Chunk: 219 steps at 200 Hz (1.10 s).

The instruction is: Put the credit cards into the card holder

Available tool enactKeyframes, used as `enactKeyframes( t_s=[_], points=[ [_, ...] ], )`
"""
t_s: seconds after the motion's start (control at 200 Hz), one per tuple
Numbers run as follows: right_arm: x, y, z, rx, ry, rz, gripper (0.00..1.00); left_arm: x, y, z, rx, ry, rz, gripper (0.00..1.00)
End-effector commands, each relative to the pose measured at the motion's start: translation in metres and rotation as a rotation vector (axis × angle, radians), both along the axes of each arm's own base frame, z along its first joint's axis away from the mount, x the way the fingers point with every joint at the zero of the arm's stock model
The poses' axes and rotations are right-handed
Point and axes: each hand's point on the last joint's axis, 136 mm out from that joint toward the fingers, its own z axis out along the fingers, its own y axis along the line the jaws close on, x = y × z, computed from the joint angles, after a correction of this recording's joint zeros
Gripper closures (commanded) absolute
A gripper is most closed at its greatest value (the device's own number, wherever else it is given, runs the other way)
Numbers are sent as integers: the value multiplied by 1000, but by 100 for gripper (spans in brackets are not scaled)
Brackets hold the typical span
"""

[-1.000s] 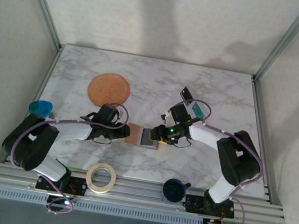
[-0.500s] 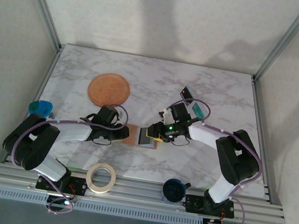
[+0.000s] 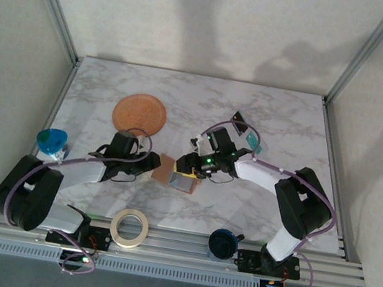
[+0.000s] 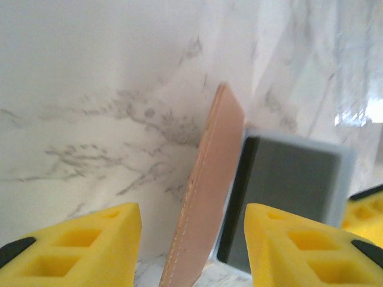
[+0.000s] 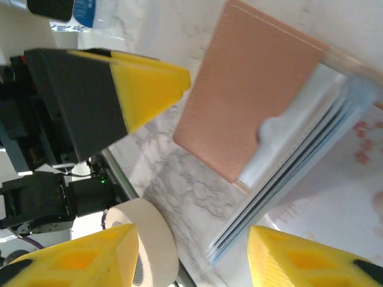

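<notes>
Surface [image 3: 283,114]: marble, carrying all items below.

Disc [image 3: 139,114]: orange-brown, lying flat at 10 o'clock of the holder [image 3: 171,171], well apart from it.

Tape [image 3: 129,227]: pale roll at 7 o'clock of the holder, close to the surface's near edge.

My left claw [image 3: 149,165]: at 9 o'clock of the holder. Its fingers stand apart. In the left wrist view the holder's tan flap rises on edge between them, with a plain gap to one finger.

My right claw [image 3: 187,164]: at 2 o'clock of the holder. Its fingers also stand apart. The corner of the holder's clear sleeves [image 5: 299,143] lies between them, nearer one finger, and I see no clamp on it.

Holder: near the surface's middle, between both claws, opened, with one flap tilted up. A grey panel [image 4: 287,197] stands just beside that flap.

Teal card [image 3: 252,139] and dark card [image 3: 239,117]: at 2 o'clock of the holder, well apart from it and close together. I cannot tell whether they touch.
</notes>
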Motion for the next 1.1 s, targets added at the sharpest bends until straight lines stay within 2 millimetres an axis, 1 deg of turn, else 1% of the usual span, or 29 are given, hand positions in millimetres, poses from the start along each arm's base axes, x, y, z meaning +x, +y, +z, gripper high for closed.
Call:
enactKeyframes(
  t_s=[0.0,0.09,0.125,0.2,0.26,0.275,0.305,0.38,0.441,0.526,0.601,0.611,0.631,0.701,0.816,0.916,0.971,1.091],
  points=[
    [3,11,5,0,-11,12,49,0,18,4,-8,12,82,51],
    [6,17,0,-13,-12,6,48,1,30,4,-14,13,123,56],
    [7,19,-2,-15,-14,4,47,1,31,5,-19,10,118,59],
    [11,25,-5,-19,-11,3,47,0,33,7,-18,4,113,62],
    [16,29,-6,-17,-12,5,47,0,33,11,-28,-9,109,62],
    [9,36,-6,-18,-15,26,47,0,33,11,-31,-12,105,62],
    [9,39,-6,-18,-18,28,47,0,31,13,-39,-17,93,62],
    [12,41,-6,-28,-19,19,46,0,24,15,-56,-13,48,61],
    [15,31,-7,-85,-40,-8,44,-2,18,14,-65,-8,9,60],
    [18,5,-10,-187,-62,-61,42,-5,8,13,-57,-10,-39,57],
    [8,-10,-12,-215,-55,-82,41,-6,-2,12,-56,-5,-73,59],
    [13,-17,-13,-218,-52,-104,41,-7,-3,11,-55,-4,-78,59],
    [13,-23,-14,-223,-46,-116,41,-7,-6,10,-52,-2,-89,60],
    [6,-33,-22,-241,-22,-122,39,-9,-12,6,-35,8,-121,62],
    [-2,-42,-33,-255,7,-143,38,-8,-14,1,-30,14,-130,63],
    [-2,-45,-42,-268,27,-156,37,-11,-19,-4,-27,26,-149,65],
    [-2,-44,-45,-270,38,-150,35,-14,-21,-7,-20,31,-155,66],
    [-1,-37,-47,-237,54,-146,35,-16,-23,-12,-9,46,-172,72]
  ],
)
